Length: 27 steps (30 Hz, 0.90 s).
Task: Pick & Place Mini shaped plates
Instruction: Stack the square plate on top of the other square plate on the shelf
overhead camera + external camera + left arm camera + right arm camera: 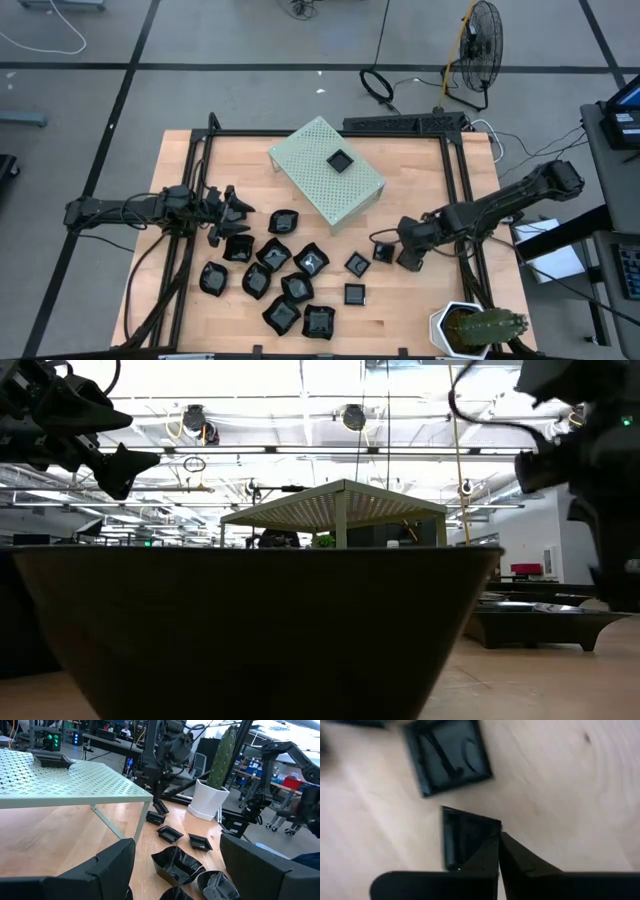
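From above, the pale green perforated metal box (328, 172) carried one small square glossy black plate (340, 160), the other black plates (281, 280) clustered on the wooden table (420, 315), and the left gripper (236, 212) gaped empty beside them. The right wrist view showed the right gripper (499, 851) pinched on a small square black dish (462, 836), beside another square dish (449, 756).

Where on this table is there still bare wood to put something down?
Bare wood shows along the table's front right, between the small square plates and the potted cactus, and behind the left gripper, beside the green perforated box. The front left is crowded with black plates. The right gripper is shut on a small square plate.
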Each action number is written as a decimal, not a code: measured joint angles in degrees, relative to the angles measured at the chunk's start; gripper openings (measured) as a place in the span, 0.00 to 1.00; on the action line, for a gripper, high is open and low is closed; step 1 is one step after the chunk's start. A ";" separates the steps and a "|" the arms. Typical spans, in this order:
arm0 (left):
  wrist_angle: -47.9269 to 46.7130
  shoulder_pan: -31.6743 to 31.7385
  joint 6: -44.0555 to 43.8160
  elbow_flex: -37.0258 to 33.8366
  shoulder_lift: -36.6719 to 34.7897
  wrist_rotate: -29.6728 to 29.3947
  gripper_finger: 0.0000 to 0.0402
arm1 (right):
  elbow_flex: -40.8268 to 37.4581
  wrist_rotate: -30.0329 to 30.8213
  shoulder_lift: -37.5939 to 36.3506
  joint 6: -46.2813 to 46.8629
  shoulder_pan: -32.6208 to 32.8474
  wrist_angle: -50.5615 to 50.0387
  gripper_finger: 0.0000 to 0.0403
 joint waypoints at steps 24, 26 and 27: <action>0.00 0.00 0.01 0.00 -0.02 0.00 0.74 | 1.98 -8.40 -4.60 -24.77 -13.43 37.28 0.00; 0.00 -0.02 -0.01 0.00 -0.01 0.00 0.74 | 4.35 -10.53 -4.18 -26.74 -16.46 37.12 0.00; 0.00 0.00 -0.01 0.00 -0.02 0.00 0.74 | 5.88 -12.15 -3.94 -27.79 -18.08 36.30 0.00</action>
